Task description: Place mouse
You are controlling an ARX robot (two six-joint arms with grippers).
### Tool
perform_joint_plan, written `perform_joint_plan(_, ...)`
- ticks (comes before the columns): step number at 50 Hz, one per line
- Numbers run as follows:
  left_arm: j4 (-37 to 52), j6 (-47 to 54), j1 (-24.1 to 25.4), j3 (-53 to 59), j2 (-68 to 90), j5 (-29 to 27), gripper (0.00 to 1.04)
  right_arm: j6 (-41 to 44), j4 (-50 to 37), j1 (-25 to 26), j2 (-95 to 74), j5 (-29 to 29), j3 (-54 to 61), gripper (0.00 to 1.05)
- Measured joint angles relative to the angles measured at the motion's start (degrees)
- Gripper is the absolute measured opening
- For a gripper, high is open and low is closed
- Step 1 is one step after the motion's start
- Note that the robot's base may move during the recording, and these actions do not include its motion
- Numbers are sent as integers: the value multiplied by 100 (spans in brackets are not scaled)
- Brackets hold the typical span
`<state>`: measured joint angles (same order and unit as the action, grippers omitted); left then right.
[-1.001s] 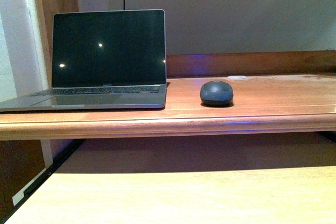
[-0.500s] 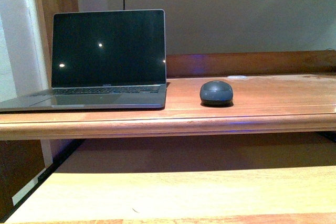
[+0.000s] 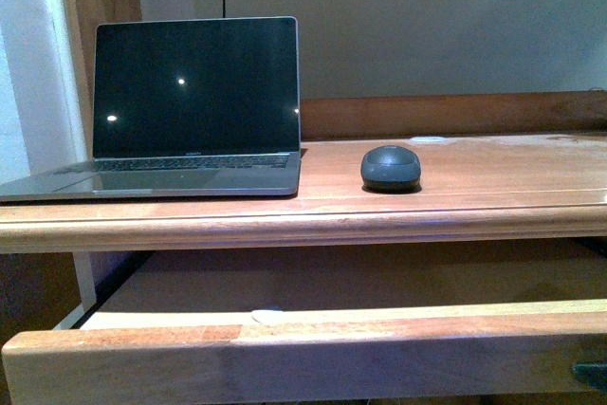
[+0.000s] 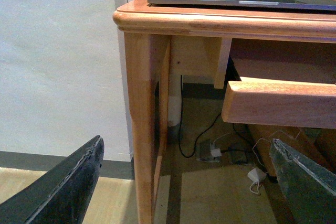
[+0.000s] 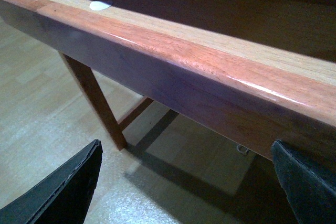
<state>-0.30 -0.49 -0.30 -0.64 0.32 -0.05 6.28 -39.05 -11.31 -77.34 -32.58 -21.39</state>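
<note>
Counter (image 3: 455,220): a reddish wooden top with a rounded front edge; it carries the laptop and the mouse. The left wrist view alone shows its corner leg (image 4: 144,129) and the wall beside it.
Drawer (image 3: 303,353): a pull-out tray under the counter, its wooden front rail crossing the bottom of the front view. Half a second ago only a thin strip of that rail showed at the bottom edge; one second ago none of it did. The tray floor inside is bare wood; a small pale round patch (image 3: 266,315) sits on the rail's inner edge, and the right wrist view shows the same patch (image 5: 100,5) from close up.
Laptop (image 3: 190,106): open, screen dark, standing on the counter's left part; same place as in both earlier frames.
Mouse (image 3: 391,168): dark and domed, resting on the counter just right of the laptop, apart from it and untouched; unmoved since the earlier frames. Neither wrist view shows it.
Cables and plug (image 4: 220,148): lying on the floor under the counter, seen only from the left wrist.
Left gripper (image 4: 184,182): jaws spread wide, nothing between them, low beside the counter leg.
Right gripper (image 5: 184,182): jaws spread wide, empty, in front of the drawer's rail above the floor.
</note>
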Motion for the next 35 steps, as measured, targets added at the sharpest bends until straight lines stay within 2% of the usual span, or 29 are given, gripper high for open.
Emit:
perform_joint_plan(18,0,0,0,0,0,0,97,-442,-409,-730,-1106,1508,-964,97)
perform_joint_plan(35,0,0,0,0,0,0,97,-691,-442,-1093,-1661,2212,-1412,97)
